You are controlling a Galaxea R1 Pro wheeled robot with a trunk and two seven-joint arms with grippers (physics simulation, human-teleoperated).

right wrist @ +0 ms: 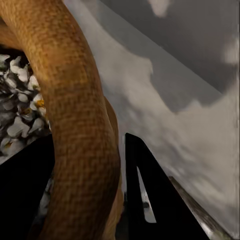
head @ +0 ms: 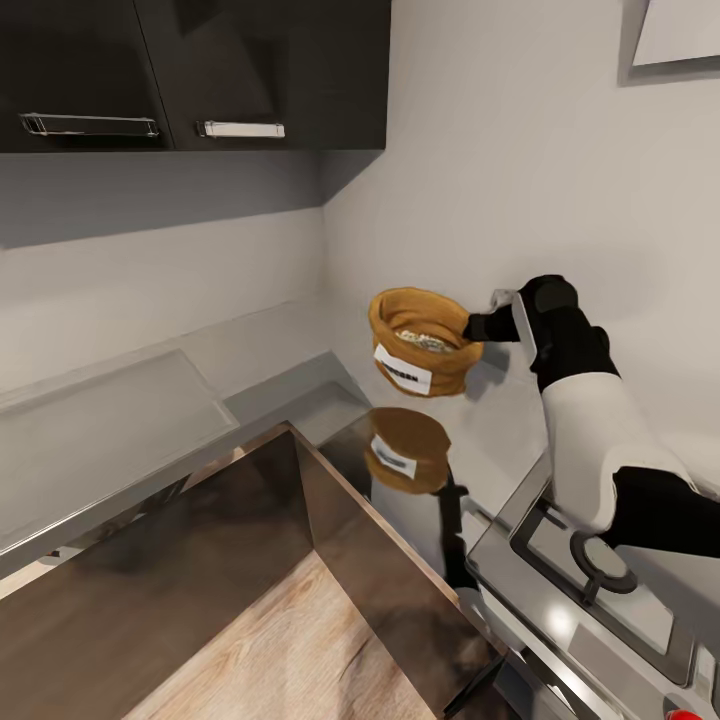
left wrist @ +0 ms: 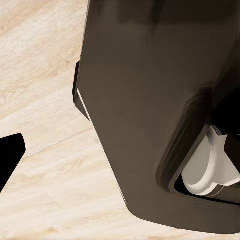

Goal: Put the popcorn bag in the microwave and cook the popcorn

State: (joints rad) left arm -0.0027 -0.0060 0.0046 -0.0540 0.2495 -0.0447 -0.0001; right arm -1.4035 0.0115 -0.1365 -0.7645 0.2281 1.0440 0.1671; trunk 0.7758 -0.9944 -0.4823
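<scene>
The tan popcorn bag (head: 418, 352), white label facing out, hangs tilted just above the glossy countertop (head: 490, 425), which mirrors it. Pale popcorn (head: 427, 340) fills its mouth. My right gripper (head: 476, 326) is shut on the bag's rolled rim from the right. In the right wrist view the rim (right wrist: 75, 125) runs between the dark fingers (right wrist: 145, 200), with popcorn (right wrist: 20, 115) inside. In the left wrist view one dark finger (left wrist: 10, 157) of my left gripper hangs over the wood floor, and its state is unclear. The microwave is out of view.
A steel gas hob (head: 590, 560) lies at the lower right under my right arm. Dark wall cabinets (head: 190, 70) hang at the upper left and a white hood (head: 680, 30) at the upper right. The robot's dark base (left wrist: 150, 100) and a white wheel (left wrist: 210, 170) stand on the floor.
</scene>
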